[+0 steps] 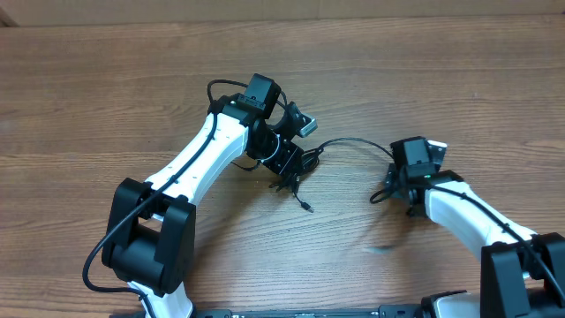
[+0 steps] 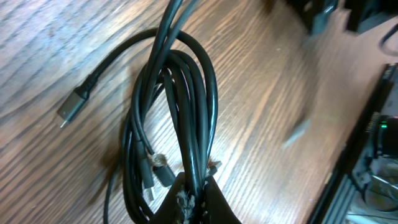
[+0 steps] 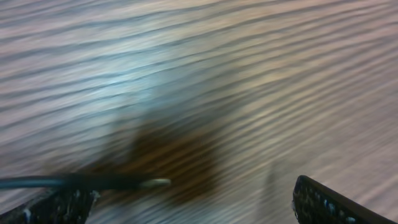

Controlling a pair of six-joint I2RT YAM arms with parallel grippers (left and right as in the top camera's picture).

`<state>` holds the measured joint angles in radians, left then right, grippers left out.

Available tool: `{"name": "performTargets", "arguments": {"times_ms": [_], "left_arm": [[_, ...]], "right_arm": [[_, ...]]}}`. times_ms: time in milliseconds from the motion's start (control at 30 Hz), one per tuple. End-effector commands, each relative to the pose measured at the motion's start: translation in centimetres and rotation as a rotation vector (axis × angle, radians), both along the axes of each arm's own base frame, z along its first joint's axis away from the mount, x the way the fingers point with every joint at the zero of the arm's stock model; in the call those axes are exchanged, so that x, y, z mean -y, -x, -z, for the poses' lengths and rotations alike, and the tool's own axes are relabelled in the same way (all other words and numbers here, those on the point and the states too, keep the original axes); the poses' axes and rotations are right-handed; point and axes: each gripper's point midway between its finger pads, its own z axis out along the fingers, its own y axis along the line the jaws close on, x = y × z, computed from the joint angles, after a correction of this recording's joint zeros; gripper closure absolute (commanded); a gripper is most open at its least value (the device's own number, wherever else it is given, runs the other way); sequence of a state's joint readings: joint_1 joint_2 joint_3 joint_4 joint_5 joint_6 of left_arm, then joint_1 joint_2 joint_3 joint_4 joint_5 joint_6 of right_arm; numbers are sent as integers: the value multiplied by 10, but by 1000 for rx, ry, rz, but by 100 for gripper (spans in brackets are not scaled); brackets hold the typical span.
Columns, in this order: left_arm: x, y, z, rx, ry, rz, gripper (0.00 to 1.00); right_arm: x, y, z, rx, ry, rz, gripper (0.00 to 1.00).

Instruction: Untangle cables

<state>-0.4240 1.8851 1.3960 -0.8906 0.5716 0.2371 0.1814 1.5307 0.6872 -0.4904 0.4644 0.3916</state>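
Note:
The cables are a bundle of thin black cords at the table's middle. My left gripper is shut on the bundle; in the left wrist view the jaws pinch several looped strands. One loose end with a metallic plug lies on the wood. One cord runs right toward my right gripper. In the right wrist view the right gripper is open, and a cable end with a silver plug lies by its left finger. That view is blurred.
The wooden table spreads all round. A loose plug end trails in front of the bundle. The arm bases stand at the near edge, left and right.

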Motion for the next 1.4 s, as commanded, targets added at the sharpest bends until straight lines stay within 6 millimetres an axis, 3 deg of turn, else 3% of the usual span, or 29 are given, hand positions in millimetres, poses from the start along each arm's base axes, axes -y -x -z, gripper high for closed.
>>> {"name": "performTargets", "arguments": {"times_ms": [0,167,300,500,733,800,867,933,1033,1133,1267,1367], "left_arm": [[-6,-8,3,29,-53,-17,96],[-7,-8,4,30,-56,-17,96],[-3,-4,4,25,-59,-4,93],[11,12,5,11,-65,45,93],[37,35,5,-1,-68,106,88],[44,42,5,-6,-70,122,83],[49,48,5,-5,-70,142,64],[54,53,5,-4,-69,158,54],[58,58,5,-2,-68,175,46],[57,56,6,3,-82,169,46],[46,35,0,7,-101,67,33],[39,12,-18,-5,-45,-18,29]], "right_arm": [[12,-24,-21,73,9,49,0],[-28,-40,-21,85,-230,-28,0],[-47,-35,-17,53,-336,-65,0],[-43,-24,-12,5,-340,-48,0],[-23,-20,-11,-4,-346,20,0],[-24,-19,-10,-8,-402,32,0],[-30,-19,-10,-10,-489,32,0],[-40,-19,-13,-9,-597,25,0],[-54,-22,-21,1,-751,6,0],[-76,-27,-40,14,-892,-99,0],[-104,-34,-77,35,-1056,-234,0],[-120,-36,-100,49,-1168,-295,0]]}}
